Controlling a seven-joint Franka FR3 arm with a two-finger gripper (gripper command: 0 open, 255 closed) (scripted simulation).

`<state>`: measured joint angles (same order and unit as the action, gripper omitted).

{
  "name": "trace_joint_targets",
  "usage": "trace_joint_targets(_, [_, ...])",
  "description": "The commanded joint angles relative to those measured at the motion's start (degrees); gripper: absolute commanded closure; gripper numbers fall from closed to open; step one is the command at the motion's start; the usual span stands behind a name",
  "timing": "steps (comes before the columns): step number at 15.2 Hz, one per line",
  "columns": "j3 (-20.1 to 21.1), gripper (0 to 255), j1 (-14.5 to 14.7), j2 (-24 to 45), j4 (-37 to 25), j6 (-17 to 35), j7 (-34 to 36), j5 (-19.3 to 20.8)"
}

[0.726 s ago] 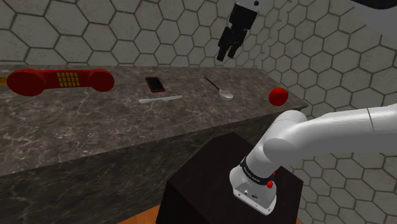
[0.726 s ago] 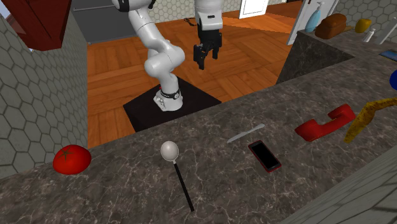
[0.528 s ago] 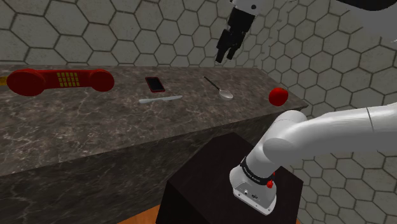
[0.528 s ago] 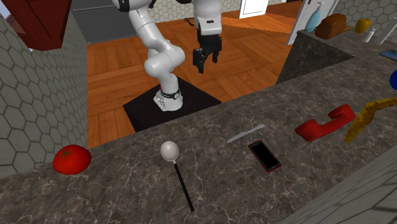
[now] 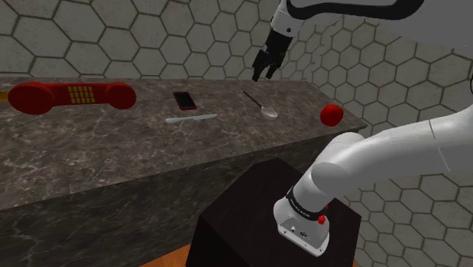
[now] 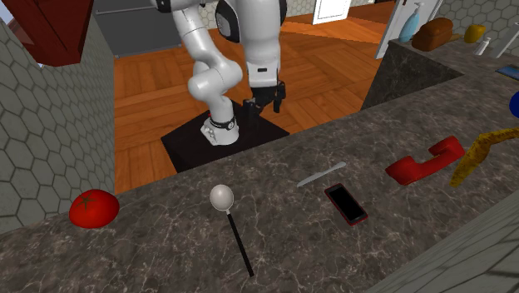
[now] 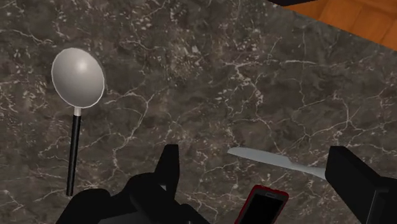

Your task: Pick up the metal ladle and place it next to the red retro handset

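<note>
The ladle (image 5: 268, 111) lies flat on the dark marble counter (image 5: 114, 152); it has a pale grey round bowl (image 7: 78, 79) and a thin black handle (image 6: 239, 243). The red retro handset (image 5: 72, 96) rests far along the counter at the shoulder view's left, also seen as the handset (image 6: 426, 161) at the second exterior view's right. My black gripper (image 5: 265, 70) hangs above the counter close to the ladle, open and holding nothing. Seen from the wrist, the gripper (image 7: 261, 177) has its fingers wide apart, with the ladle off to one side.
Between ladle and handset lie a grey knife (image 5: 191, 118) and a red-edged black phone (image 5: 183, 100). A red tomato (image 5: 330, 114) sits near the counter's end. A yellow banana (image 6: 482, 150) lies beyond the handset. A hexagon-tiled wall backs the counter.
The gripper has come down toward the counter and a little nearer the ladle, with the arm leaning further over. Nothing on the counter has moved.
</note>
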<state>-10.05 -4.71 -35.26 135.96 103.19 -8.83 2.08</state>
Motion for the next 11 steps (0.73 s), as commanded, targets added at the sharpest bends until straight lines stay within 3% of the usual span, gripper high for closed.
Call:
trace_joint_targets(1, [-1.55,0,-0.85,2.08,0.94,3.48,-0.56,0.39])
trace_joint_targets(11, [-10.0,0,-3.79,17.0,-0.06,18.85,-5.13,-0.97])
